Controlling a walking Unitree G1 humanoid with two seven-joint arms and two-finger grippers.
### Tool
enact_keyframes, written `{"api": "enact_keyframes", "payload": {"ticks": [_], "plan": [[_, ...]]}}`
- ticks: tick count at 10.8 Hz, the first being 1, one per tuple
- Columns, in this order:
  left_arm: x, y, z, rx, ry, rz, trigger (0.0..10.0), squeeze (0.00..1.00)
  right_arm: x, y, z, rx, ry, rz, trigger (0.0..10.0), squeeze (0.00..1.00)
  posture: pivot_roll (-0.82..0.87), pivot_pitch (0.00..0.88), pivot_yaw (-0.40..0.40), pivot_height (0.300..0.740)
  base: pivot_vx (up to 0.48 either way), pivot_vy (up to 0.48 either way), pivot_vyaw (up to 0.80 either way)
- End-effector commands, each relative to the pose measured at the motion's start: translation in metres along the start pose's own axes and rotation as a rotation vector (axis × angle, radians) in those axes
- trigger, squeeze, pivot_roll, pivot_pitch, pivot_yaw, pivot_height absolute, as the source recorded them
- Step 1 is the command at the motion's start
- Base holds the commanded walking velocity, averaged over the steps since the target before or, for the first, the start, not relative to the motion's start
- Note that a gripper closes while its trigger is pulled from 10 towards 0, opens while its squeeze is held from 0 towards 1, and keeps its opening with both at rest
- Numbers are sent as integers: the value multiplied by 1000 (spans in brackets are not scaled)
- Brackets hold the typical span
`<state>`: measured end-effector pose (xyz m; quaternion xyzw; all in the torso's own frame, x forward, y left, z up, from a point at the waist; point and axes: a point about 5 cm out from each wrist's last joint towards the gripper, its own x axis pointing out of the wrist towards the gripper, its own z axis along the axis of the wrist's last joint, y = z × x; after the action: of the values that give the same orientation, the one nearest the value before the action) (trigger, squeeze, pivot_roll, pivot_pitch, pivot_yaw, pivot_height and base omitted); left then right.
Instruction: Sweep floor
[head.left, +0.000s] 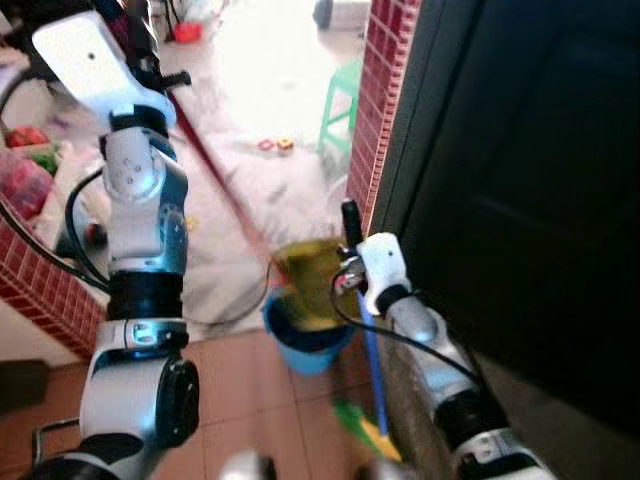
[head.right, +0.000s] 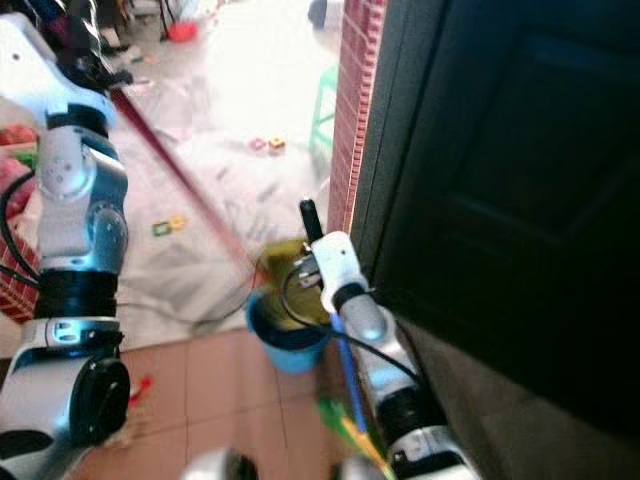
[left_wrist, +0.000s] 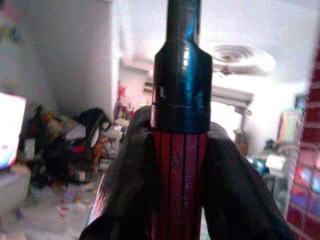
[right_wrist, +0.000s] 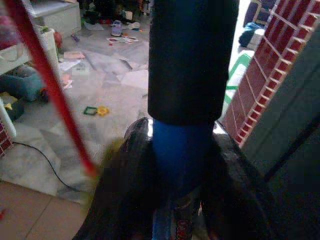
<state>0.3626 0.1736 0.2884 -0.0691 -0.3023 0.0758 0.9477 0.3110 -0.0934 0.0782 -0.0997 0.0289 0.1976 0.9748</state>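
Nearest the robot, on terracotta floor tiles (head.left: 250, 390), the right pincer (right_wrist: 182, 165) is pinched on the blue handle (head.left: 372, 360) of a broom, just below that handle's black grip (right_wrist: 192, 55); the handle runs down past the forearm to a green and yellow piece (head.left: 362, 425) near the floor (too blurred to name). The right arm stands hard against a dark door (head.left: 520, 200), with little room on that side.

Just ahead of the right pincer sits a blue bucket (head.left: 305, 345) on the tiles, and the yellowish dustpan (head.left: 310, 275) hangs at or just inside its mouth; motion blur hides whether they touch. What else the bucket holds cannot be told.

From the dustpan a red handle (head.left: 215, 170) slants up and away to the left pincer (left_wrist: 180, 165), raised high on the left, its fingers (left_wrist: 125, 180) pressed on either side of the red shaft just under its black end cap (left_wrist: 181, 80).

A red-tiled wall edge (head.left: 380, 90) meets the door. On the left a low red-tiled ledge (head.left: 40, 280) closes in. Between them opens a pale marble floor (head.left: 270, 130), strewn with small toys (head.left: 277, 146), a black cable (right_wrist: 45, 160) and, farther, a green stool (head.left: 340, 100).
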Motion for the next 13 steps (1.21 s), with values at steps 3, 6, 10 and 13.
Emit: {"api": "enact_keyframes", "payload": {"ticks": [3, 6, 10, 13], "plan": [[-1, -6, 11, 47, -101, -49, 10000, 0, -2, -12, 3, -70, -11, -19, 10000, 0, -125, 0, 32, 740, 0, 0, 0], [-16, -20, -4, 177, -121, -150, 10000, 0, -2, -31, 9, -96, -33, -91, 10000, 0, -138, 0, 36, 740, 0, 0, 0], [-45, -61, -30, 259, -157, -284, 10000, 0, -5, -31, 11, -99, -53, -118, 10000, 0, -176, 0, 60, 740, 0, 0, 0], [-33, -67, -25, 272, -204, -223, 10000, 0, -10, -34, 11, -110, -53, -138, 10000, 0, -221, 0, 81, 740, 0, 0, 0]]}}
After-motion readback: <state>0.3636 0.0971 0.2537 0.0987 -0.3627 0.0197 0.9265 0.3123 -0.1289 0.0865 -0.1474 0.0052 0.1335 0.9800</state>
